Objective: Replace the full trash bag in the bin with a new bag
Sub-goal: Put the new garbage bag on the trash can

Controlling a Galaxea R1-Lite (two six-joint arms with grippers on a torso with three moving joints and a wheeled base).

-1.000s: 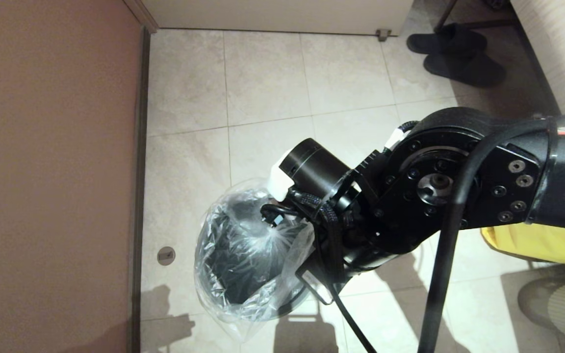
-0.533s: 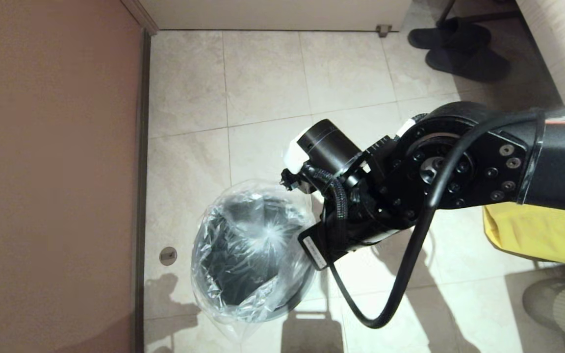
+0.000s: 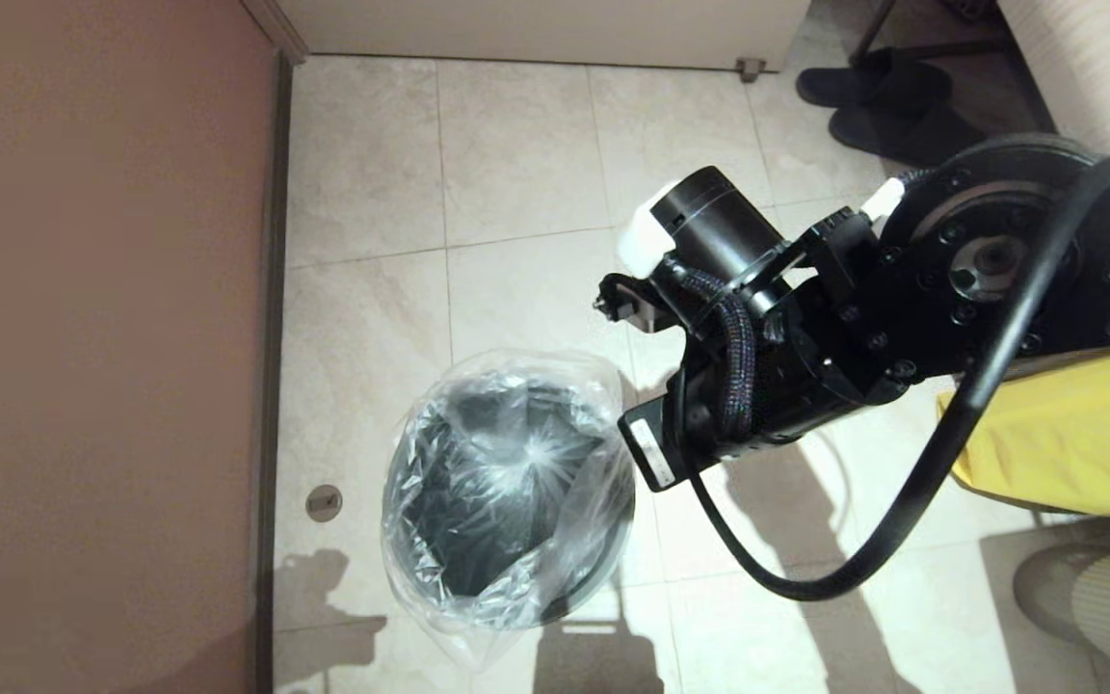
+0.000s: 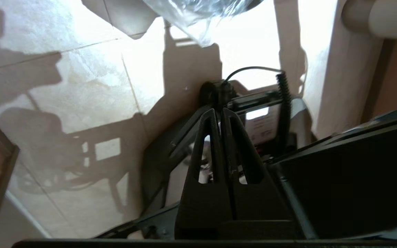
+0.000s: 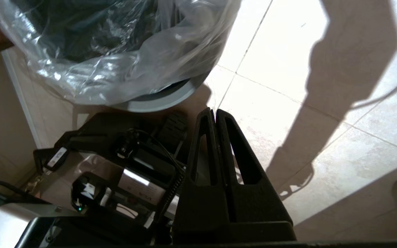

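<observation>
Crinkly, clear plastic film makes up the new bag, which is draped into and over the mouth of the round waste bin with a grey rim and a black inside; the film bunches in glossy folds and hangs past the rim on several sides. The bin stands on the pale stone-look floor tiles, near the reddish-brown wall panel.

The right gripper has its two black, triangular, cut-out fingers pressed together on nothing, just beside the bin's rim and clear of the bag. A white label sits on the right arm's wrist housing (its print is too small to read).

The left gripper is likewise closed and empty, low over the robot's own base, well apart from the bin.

A bright yellow sack lies beyond the right arm, and dark slippers sit at the far edge of the floor.
</observation>
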